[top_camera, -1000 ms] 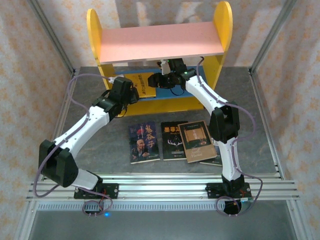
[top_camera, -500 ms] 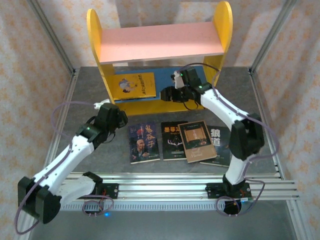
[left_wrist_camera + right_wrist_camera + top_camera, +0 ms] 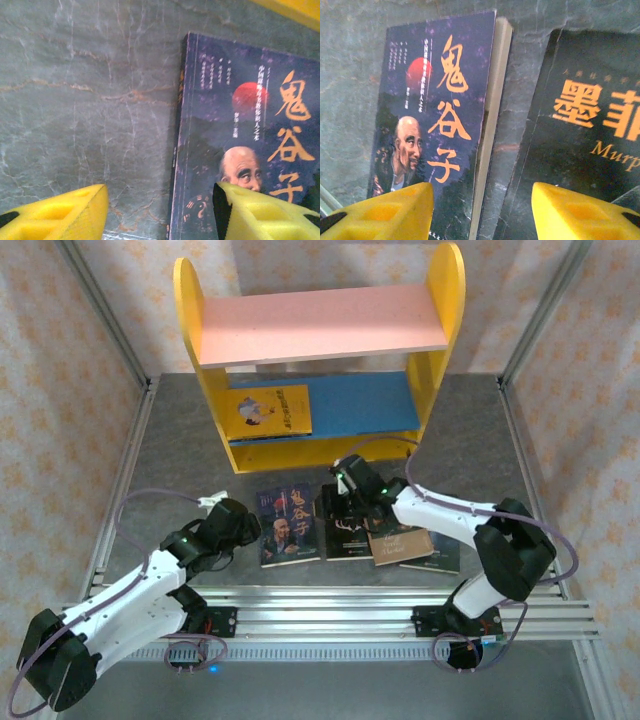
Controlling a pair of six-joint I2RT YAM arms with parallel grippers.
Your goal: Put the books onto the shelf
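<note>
Grabbing the portrait book (image 3: 289,527), lying flat on the table (image 3: 180,445) near of the shelf (image 3: 285,453), is best done edge-first. The left tool (image 3: 160,210) is held open over its left edge and the right tool (image 3: 482,205) open over its right, nothing gripped. One edge should be lifted before squeezing.

A yellow book (image 3: 268,410) lies on the shelf (image 3: 320,325).

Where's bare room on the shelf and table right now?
Free: on the shelf, the whole pink upper board and the blue lower board right of the yellow cartoon book; grey table either side of the shelf. Crowded: the row of four books before the shelf, left gripper and right gripper open over it.
</note>
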